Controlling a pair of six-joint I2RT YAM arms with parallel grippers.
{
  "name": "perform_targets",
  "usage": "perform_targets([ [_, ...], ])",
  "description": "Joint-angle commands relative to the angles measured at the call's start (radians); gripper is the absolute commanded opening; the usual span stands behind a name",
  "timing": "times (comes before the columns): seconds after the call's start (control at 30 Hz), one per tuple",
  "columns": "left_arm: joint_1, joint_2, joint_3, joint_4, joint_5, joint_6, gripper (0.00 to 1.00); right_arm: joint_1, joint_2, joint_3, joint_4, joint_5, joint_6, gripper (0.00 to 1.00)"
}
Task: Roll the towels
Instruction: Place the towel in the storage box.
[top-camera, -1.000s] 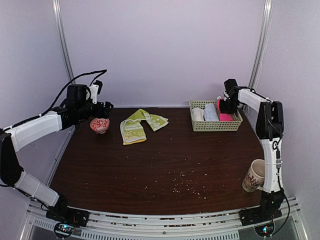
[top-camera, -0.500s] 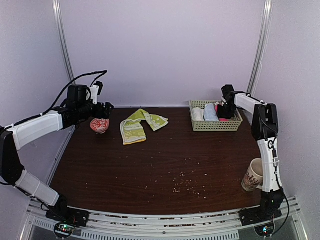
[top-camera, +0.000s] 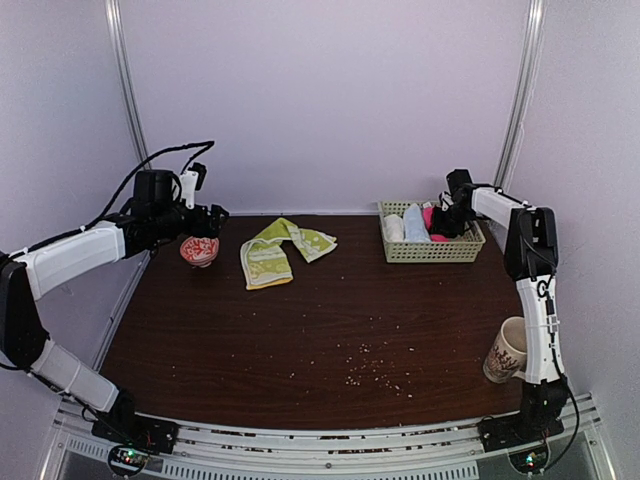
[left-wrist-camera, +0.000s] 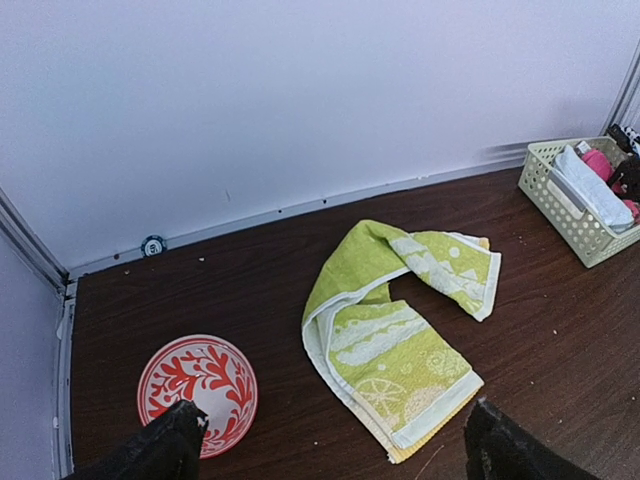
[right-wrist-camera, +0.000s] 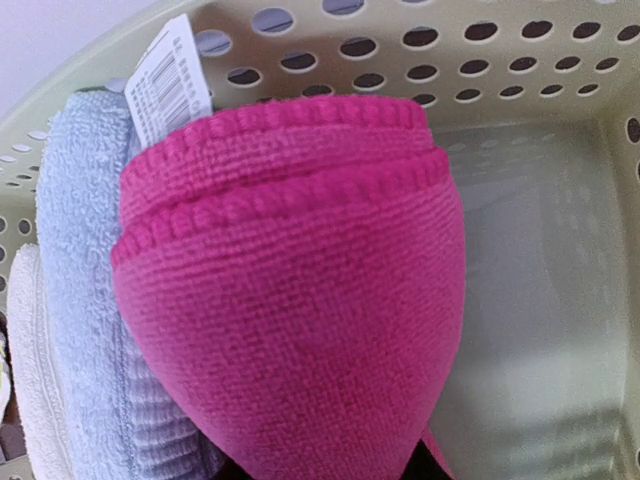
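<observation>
The right pincer reaches into the basket and pinches the pink towel, which rises against the light-blue cloth there. The green towel lies rumpled on the desk, between the basket and the widely spread left pincer.

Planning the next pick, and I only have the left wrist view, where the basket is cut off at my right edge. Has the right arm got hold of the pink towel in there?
Observer: It looks so. The right gripper is down in the basket, and its wrist view shows the pink towel bunched right up against the camera.
Operator: Is the towel inside the basket?
Observer: Yes, the perforated walls ring it, and a light-blue cloth presses against its side.
Operator: Anything by the right arm's base?
Observer: A patterned mug stands beside it in the top view.
</observation>
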Motion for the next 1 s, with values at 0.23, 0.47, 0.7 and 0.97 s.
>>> perform_targets([
  [0.23, 0.009, 0.028, 0.037, 0.018, 0.039, -0.016, 0.93, 0.005, 0.061, -0.038, 0.037, -0.153, 0.060, 0.24],
  [0.47, 0.010, 0.043, 0.051, 0.002, 0.054, -0.018, 0.93, 0.004, 0.052, -0.044, 0.029, -0.136, -0.008, 0.50],
  [0.7, 0.011, 0.039, 0.051, 0.000, 0.059, -0.019, 0.93, 0.004, 0.016, -0.078, 0.017, -0.119, -0.042, 0.58],
  [0.97, 0.016, 0.035, 0.053, -0.003, 0.063, -0.018, 0.93, 0.003, -0.041, -0.114, -0.008, -0.092, -0.096, 0.60],
])
